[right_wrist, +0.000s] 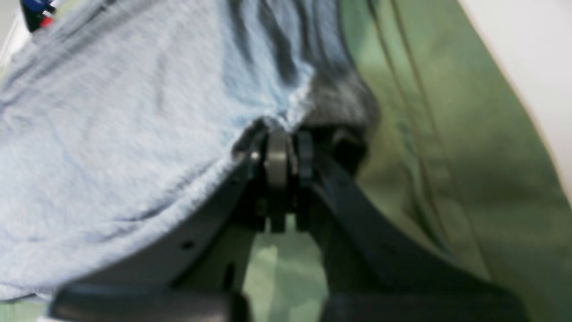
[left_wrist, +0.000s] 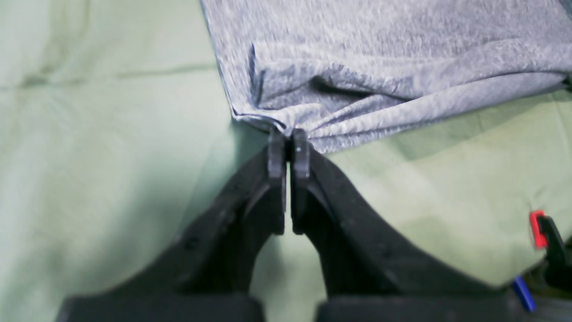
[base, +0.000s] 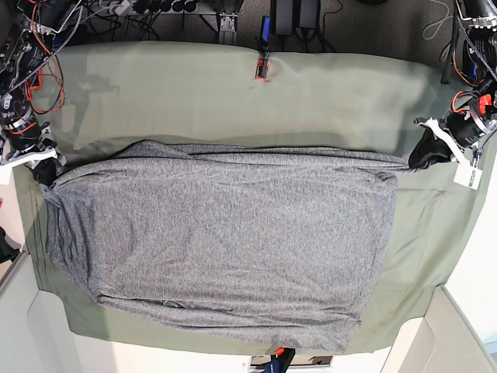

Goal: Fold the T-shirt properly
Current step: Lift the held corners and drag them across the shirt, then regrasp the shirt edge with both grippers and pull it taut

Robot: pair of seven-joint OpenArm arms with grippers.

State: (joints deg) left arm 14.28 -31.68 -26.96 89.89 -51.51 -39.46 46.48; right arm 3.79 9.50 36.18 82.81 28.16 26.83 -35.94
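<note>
The heather-grey T-shirt (base: 225, 233) lies spread wide across the olive-green table cloth (base: 194, 93). In the base view my left gripper (base: 419, 160) is at the shirt's far right corner. My right gripper (base: 45, 172) is at its far left corner. The left wrist view shows the left gripper (left_wrist: 288, 134) shut on a bunched corner of the T-shirt (left_wrist: 402, 53). In the blurred right wrist view the right gripper (right_wrist: 286, 134) is shut on a puckered edge of the T-shirt (right_wrist: 111, 134), which is lifted into folds.
A red and blue clamp (base: 264, 64) holds the cloth at the table's back edge, and another clamp (base: 276, 360) sits at the front edge. Cables and electronics (base: 46, 31) crowd the back corners. A red clip (left_wrist: 538, 229) shows at the cloth's edge.
</note>
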